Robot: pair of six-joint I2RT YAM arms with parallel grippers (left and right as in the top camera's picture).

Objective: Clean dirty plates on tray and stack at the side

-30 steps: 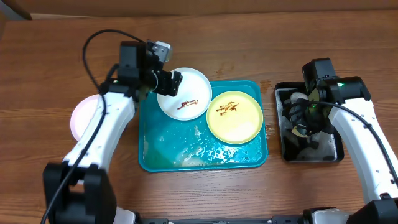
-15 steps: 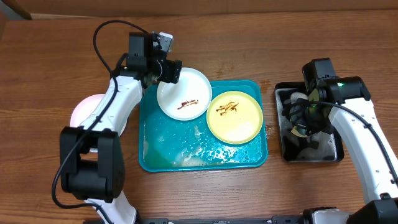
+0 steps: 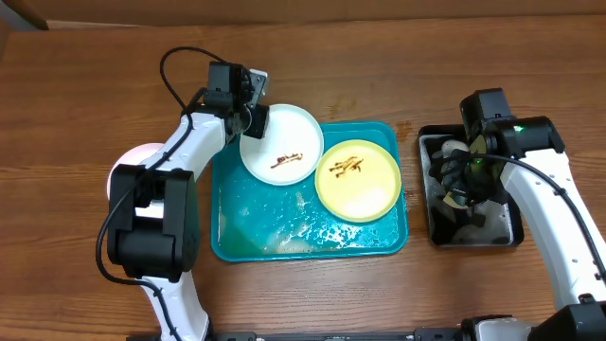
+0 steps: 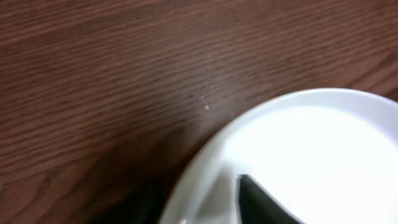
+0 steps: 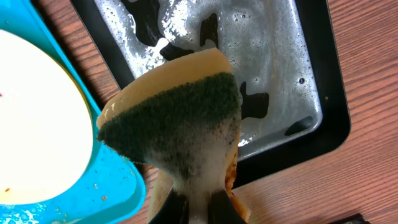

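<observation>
Two smeared plates [image 3: 281, 144] [image 3: 358, 178] on tray [image 3: 223, 227]; third plate [image 3: 119, 175] aside.
Left gripper [image 3: 258, 120] at white plate's 10 o'clock rim, grip unclear; right gripper [image 5: 199, 208] held sponge [image 5: 180, 118].

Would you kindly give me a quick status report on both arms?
Left gripper straddling white plate rim, grip unconfirmed. Right gripper shut on sponge over black tray. Yellow plate smeared, on blue tray. Nothing blocking.

Turquoise tray [image 3: 265, 227]; white plate [image 3: 289, 133]; yellow plate [image 3: 365, 194]; green-faced sponge [image 5: 180, 118]
</observation>
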